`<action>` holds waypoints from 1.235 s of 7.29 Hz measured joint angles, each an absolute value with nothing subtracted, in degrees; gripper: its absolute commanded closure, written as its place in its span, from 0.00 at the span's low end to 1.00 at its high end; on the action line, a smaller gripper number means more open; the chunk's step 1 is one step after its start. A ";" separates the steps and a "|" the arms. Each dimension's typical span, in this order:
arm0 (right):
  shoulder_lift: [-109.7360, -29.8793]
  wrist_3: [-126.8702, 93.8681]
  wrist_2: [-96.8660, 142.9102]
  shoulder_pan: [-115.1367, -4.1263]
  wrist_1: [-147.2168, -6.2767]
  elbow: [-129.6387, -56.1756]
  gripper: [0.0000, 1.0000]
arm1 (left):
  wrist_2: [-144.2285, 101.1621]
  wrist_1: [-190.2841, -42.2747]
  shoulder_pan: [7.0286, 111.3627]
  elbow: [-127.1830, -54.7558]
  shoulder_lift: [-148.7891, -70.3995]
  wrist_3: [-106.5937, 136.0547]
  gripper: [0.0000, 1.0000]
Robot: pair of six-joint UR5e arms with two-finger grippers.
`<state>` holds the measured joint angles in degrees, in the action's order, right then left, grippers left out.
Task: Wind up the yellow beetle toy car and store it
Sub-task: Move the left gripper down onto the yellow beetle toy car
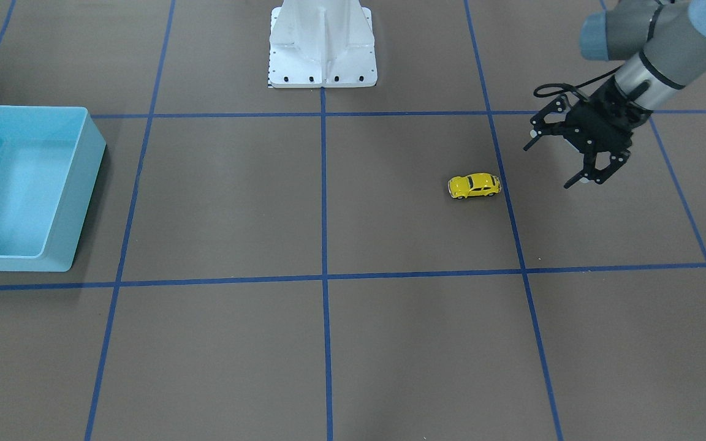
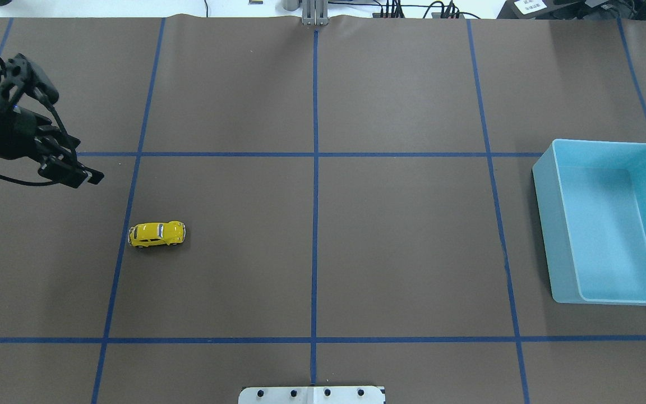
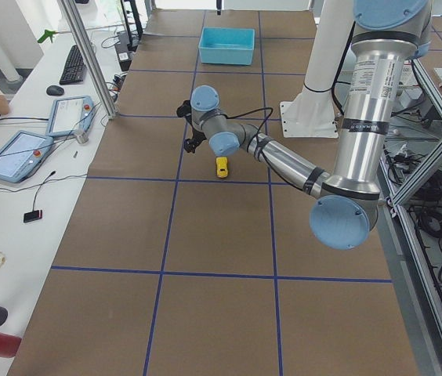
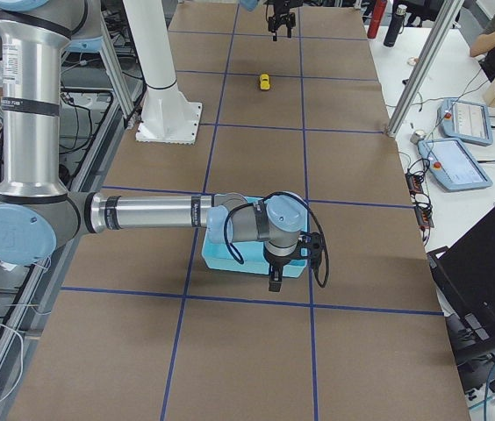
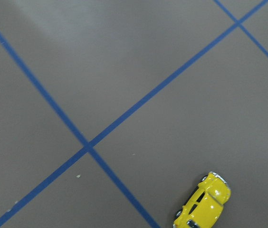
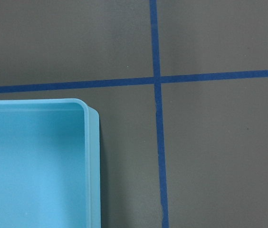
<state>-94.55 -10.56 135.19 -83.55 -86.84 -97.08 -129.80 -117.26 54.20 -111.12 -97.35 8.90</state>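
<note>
Right now your yellow beetle toy car (image 1: pixel 474 185) stands on its wheels on the brown worktop (image 1: pixel 328 355), just beside one of the blue tape lines (image 1: pixel 508 208) and touched by nothing. The left tool (image 1: pixel 548 166) hangs in the air off to the robot's left of the car, clear of it, with its two black fingers spread wide and nothing between them. In the left wrist view you see the car only at the lower edge of the picture, partly cut off, with a crossing of tape lines beside it. The light-blue bin (image 1: pixel 86 184) sits well apart from the car, over on the robot's right side of the worktop. The right tool (image 4: pixel 274 279) hangs at the edge of that bin, and its wrist view shows one rounded corner of the bin; you cannot tell whether its fingers are spread or pressed together.
</note>
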 measured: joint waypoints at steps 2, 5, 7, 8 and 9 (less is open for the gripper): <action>-94.85 -10.55 135.23 -83.75 -86.89 -97.30 0.00 | -126.22 -114.73 51.32 -112.31 -96.90 -6.88 0.00; -94.45 -10.53 135.26 -84.81 -90.52 -97.50 0.00 | -121.83 -111.58 47.11 -112.40 -97.46 -23.87 0.00; -93.80 -9.73 135.26 -85.04 -93.85 -97.50 0.00 | -118.67 -109.85 41.64 -111.23 -99.55 -20.75 0.00; -93.73 -9.33 135.25 -85.06 -94.22 -97.52 0.00 | -117.99 -108.98 39.56 -109.93 -100.99 -18.00 0.00; -93.68 -8.40 135.18 -85.11 -94.34 -97.57 0.00 | -116.36 -108.15 37.71 -108.40 -102.49 -16.77 0.00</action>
<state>-93.68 -8.40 135.18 -85.11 -94.34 -97.57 -116.36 -108.15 37.71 -108.40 -102.49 -16.77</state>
